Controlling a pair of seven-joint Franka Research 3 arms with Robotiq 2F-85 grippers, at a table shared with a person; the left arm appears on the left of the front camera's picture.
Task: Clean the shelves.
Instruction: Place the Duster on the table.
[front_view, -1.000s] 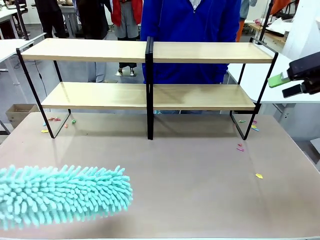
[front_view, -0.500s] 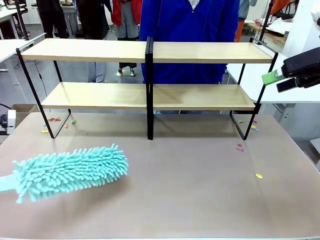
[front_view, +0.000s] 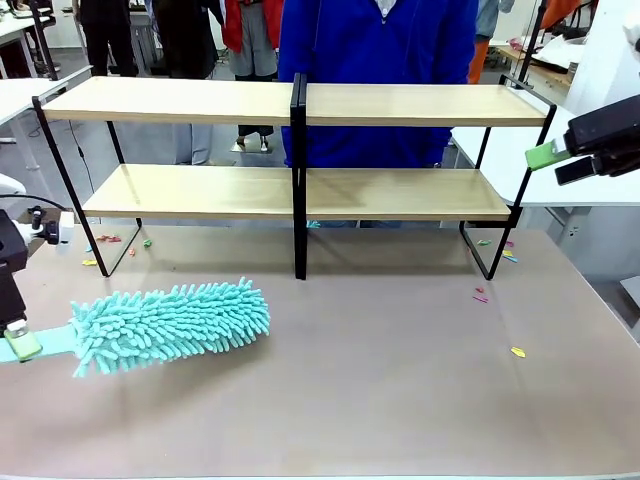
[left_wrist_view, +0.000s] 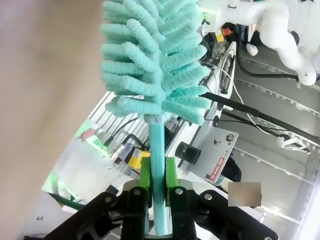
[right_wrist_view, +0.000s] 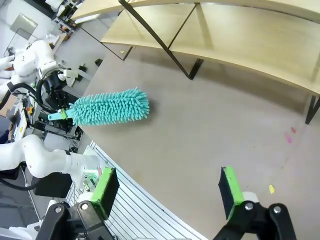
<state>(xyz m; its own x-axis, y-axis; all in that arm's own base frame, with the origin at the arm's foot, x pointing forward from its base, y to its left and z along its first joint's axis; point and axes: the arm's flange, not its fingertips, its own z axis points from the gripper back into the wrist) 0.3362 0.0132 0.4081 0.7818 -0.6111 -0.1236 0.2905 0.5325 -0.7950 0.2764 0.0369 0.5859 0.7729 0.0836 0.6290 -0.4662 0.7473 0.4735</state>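
A: Front view, biggest stuff first: the worktop (front_view: 400, 400) fills the lower half of the frame, and the shelves (front_view: 300, 190) stand along its far edge, two light-wood boards in a black frame with a centre post, running from upper left to upper right. A person in a blue top (front_view: 375, 60) stands right behind them, top centre.

B: And the duster?

A: The teal duster (front_view: 170, 325) is at lower left, fluffy head lying roughly level just above the worktop, tip pointing toward the centre, well short of the shelves. The left gripper (front_view: 22, 345) sits at the left edge; in the left wrist view its jaws are clamped on the duster's handle (left_wrist_view: 159, 170), green pads (left_wrist_view: 145, 175) pressed on both sides.

B: Right side?

A: The right gripper (front_view: 562, 160) hangs at the right edge, level with the upper board, jaws spread wide with nothing between them. Tiny coloured scraps (front_view: 517, 352) dot the worktop at right.
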